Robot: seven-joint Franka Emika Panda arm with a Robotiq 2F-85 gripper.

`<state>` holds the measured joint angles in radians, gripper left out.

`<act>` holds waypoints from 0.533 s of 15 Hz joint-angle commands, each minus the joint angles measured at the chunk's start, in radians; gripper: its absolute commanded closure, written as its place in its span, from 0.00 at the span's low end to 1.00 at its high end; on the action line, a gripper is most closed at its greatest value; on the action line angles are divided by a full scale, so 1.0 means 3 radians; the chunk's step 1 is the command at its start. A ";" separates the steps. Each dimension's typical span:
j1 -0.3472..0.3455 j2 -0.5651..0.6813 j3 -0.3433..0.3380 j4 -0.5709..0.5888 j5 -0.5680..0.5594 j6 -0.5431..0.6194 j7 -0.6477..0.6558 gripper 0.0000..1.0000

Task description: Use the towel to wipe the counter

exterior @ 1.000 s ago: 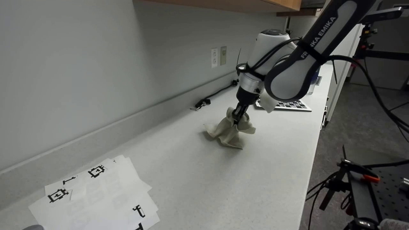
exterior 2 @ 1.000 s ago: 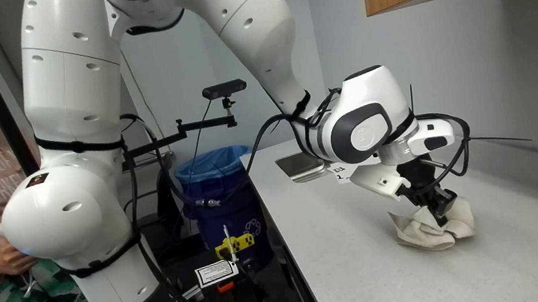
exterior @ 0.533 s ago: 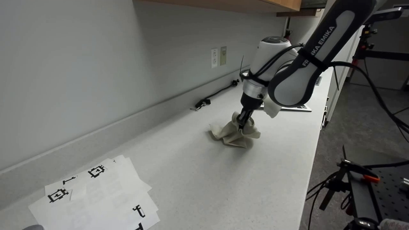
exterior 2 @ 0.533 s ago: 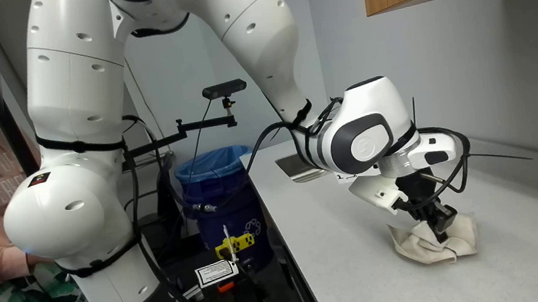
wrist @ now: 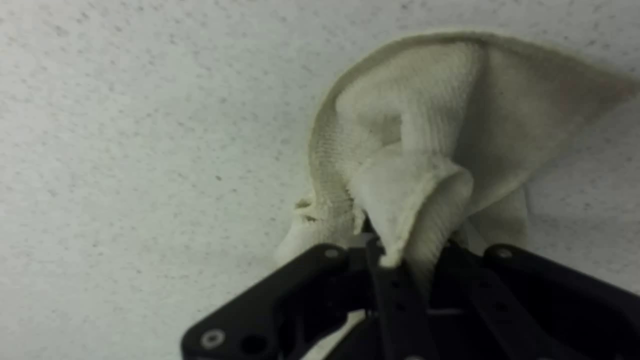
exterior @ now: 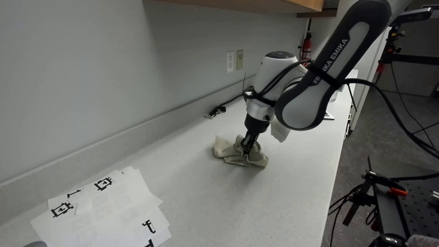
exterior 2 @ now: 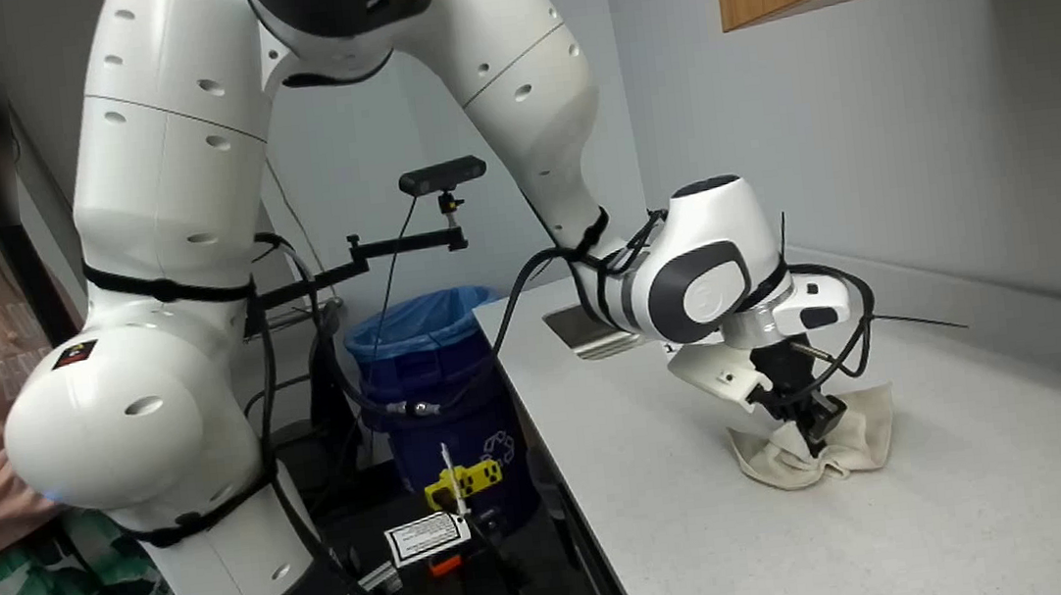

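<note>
And it's the gripper (exterior: 246, 150) pinching the towel (exterior: 229, 151), jaws pressing a bunched fold between them! In an exterior view it's leaning, tips pointing down toward seven o'clock, and the towel is lying crumpled on the counter (exterior: 260, 206), its folds fanning out around the tips. Over at about eight o'clock from there, papers (exterior: 106, 206) with black printed marks are overlapping one another, well apart from the towel. Up near twelve, an outlet (exterior: 230, 62) is sitting on the wall (exterior: 85, 68). In the wrist view, one pointed end of the towel is reaching out toward two o'clock, while a smaller bunch is poking out toward nine. In an exterior view, a blue bin (exterior 2: 456, 430) is standing between nine and ten o'clock from the towel, beyond the counter's edge.
</note>
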<state>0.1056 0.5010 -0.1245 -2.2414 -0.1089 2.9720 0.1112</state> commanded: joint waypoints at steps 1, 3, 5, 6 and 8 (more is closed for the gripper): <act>-0.0080 0.0235 0.0353 0.0285 0.0126 -0.0197 -0.0155 0.98; -0.0077 0.0293 0.0584 0.0380 0.0147 -0.0245 -0.0262 0.98; -0.0069 0.0347 0.0784 0.0471 0.0165 -0.0283 -0.0384 0.98; -0.0071 0.0373 0.0863 0.0512 0.0176 -0.0300 -0.0441 0.98; -0.0072 0.0411 0.0947 0.0575 0.0174 -0.0361 -0.0517 0.98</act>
<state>0.0999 0.5552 0.1066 -2.1285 -0.0843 2.9013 0.0260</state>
